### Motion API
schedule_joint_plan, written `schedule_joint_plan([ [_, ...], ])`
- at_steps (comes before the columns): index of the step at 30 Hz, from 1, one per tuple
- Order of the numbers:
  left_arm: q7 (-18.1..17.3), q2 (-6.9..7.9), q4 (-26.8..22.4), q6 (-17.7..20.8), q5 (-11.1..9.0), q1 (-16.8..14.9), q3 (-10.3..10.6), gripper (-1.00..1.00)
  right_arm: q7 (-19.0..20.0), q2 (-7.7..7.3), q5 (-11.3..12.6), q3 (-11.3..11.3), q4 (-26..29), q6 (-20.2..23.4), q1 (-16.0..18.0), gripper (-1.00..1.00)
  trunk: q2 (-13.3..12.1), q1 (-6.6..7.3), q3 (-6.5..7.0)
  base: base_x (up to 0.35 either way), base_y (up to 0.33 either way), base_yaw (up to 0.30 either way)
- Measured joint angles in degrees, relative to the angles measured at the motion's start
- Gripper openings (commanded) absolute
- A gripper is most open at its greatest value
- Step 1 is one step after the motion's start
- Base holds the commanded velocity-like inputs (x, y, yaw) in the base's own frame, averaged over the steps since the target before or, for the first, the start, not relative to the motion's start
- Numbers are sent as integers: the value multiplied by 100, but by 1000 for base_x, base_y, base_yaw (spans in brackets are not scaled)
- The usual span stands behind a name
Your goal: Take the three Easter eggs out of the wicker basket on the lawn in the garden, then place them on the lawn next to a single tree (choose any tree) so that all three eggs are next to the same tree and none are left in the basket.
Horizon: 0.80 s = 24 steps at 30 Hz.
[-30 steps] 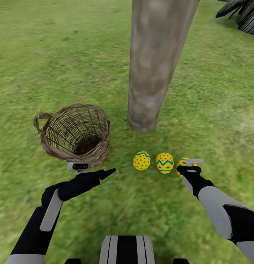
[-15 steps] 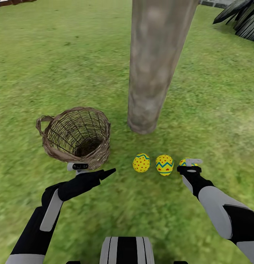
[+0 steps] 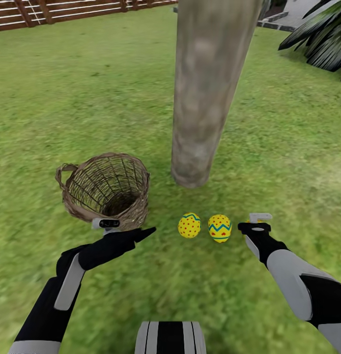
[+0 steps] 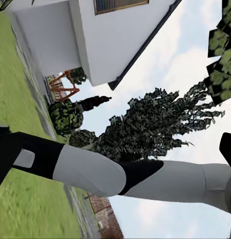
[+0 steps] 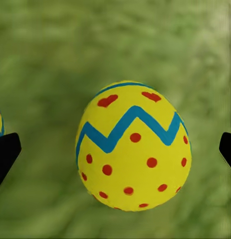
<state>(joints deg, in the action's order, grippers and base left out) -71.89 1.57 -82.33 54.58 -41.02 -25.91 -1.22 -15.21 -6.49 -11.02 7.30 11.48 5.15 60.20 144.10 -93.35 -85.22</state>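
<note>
On the lawn [image 3: 67, 98], seen from the head, two eggs [image 3: 189, 225] [image 3: 219, 228] lie just before the tree trunk [image 3: 200, 98], the basket [image 3: 105, 189] beside them looking empty. The right end effector [image 3: 255, 222] hovers over a third egg; the left end effector [image 3: 141, 232] points sideways to the right, its opening impossible to judge. From the right wrist, fingertips [image 5: 5, 154] stand wide apart around that egg [image 5: 133, 147], not touching. The left wrist looks at a white house [image 4: 95, 40].

Three Easter eggs lie on the lawn [image 3: 92, 98]: the first egg [image 3: 189, 225], the second egg [image 3: 219, 228], and the third egg [image 5: 133, 147] under the right gripper [image 3: 254, 222]. One wicker basket [image 3: 105, 189]. One tree [image 3: 205, 88]. Two grippers, counting the left gripper [image 3: 141, 232].
</note>
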Motion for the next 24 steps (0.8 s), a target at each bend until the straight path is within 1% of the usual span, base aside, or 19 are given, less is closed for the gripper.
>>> schedule_joint_plan([
  [1,90,-5,64,-4,7,0,0,100,5,3,11,4,1,9,0,100,-1,3,22,0,0,0],
  [3,382,-14,115,-6,7,-7,11,100,11,-4,38,13,2,29,-6,100,-4,8,66,0,0,0],
  [5,846,-70,117,14,3,-38,148,100,12,-9,50,21,-2,47,-8,100,-7,13,111,0,0,0],
  [7,1145,-120,106,56,-6,-90,269,100,12,-8,52,22,-5,52,-9,100,-9,17,155,-155,0,0],
  [13,1247,-133,117,67,-3,-121,310,100,12,-13,53,24,-6,61,-9,100,-18,30,288,-299,0,0],
  [17,1260,-126,127,54,3,-122,304,100,12,-5,53,17,-14,92,-9,100,-23,44,377,-23,0,0],
  [19,1329,-121,129,54,7,-122,301,100,15,2,42,15,-15,257,-9,100,-25,49,421,-2,0,0],
  [22,1512,-124,127,70,3,-122,301,100,18,4,37,14,-15,322,-9,100,-29,57,488,-9,0,0],
  [24,1755,-123,126,85,-8,-122,302,100,19,7,36,13,-15,348,-9,100,-32,61,532,-152,0,0],
])
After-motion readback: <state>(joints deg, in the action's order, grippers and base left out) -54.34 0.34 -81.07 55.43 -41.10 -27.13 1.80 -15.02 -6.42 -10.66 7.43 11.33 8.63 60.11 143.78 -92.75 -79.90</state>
